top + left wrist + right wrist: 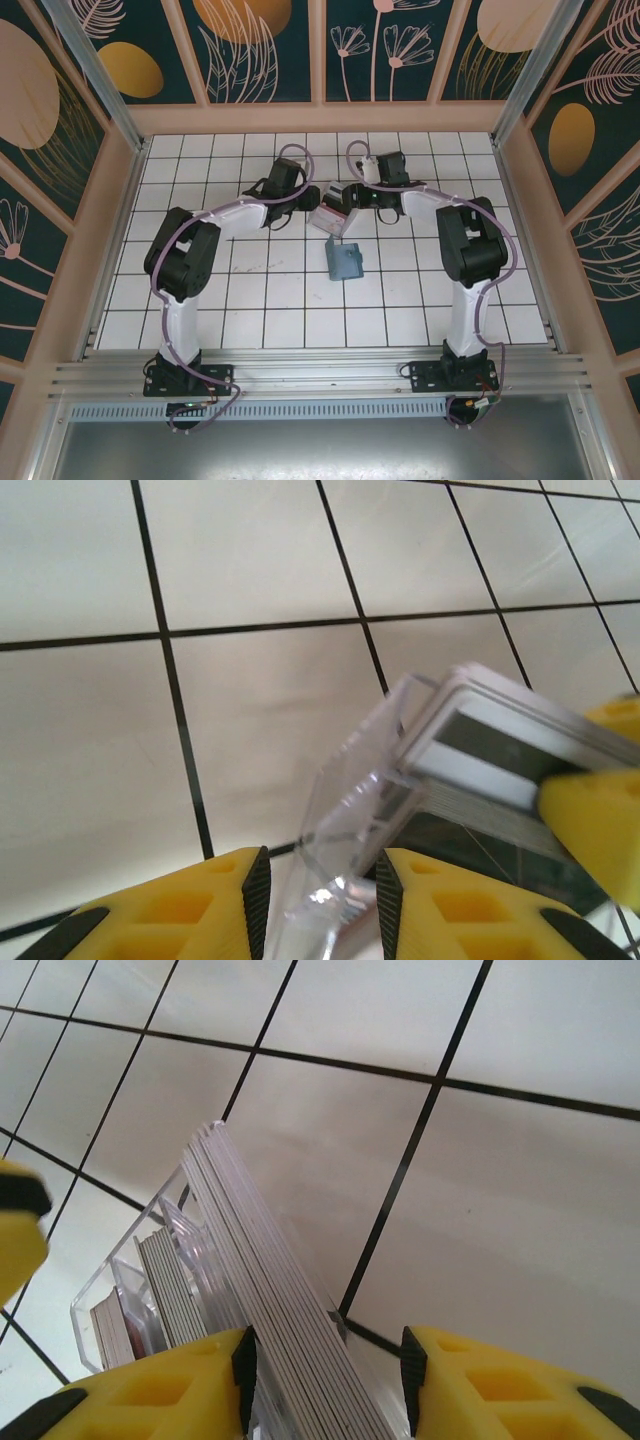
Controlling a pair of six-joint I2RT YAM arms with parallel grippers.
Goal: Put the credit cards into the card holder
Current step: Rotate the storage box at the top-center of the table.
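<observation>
Both arms reach in to meet mid-table, toward the far edge.

Stand point(325, 219): clear plastic, sits on the table point(250, 300) between the two wrists. The cards point(290, 1310) are in it, packed on edge as a tight stack, with pale edges and a dark stripe on the face that shows in the left wrist view. A second, smaller batch with grey and dark red edges sits in another compartment of the stand.

Right fingers point(243, 1360): part open around the main stack of cards. The stack doesn't fill the gap between the black pads. It leans a bit and stands above the stand's wall.

Left fingers point(390, 890): they straddle one end of the stand. One pad looks to be against the plastic, and the other side seems to have a sliver of gap. Can't tell whether they're gripping or let go.

One yellow finger of each arm pokes into the edge of the other arm's wrist view, so the two are close together over the stand.

Holder point(345, 262): teal, on the table just on the near side of the stand, roughly centre and slightly toward the right edge. Neither arm touches it. I can't make out any cards in it from the top view.
</observation>
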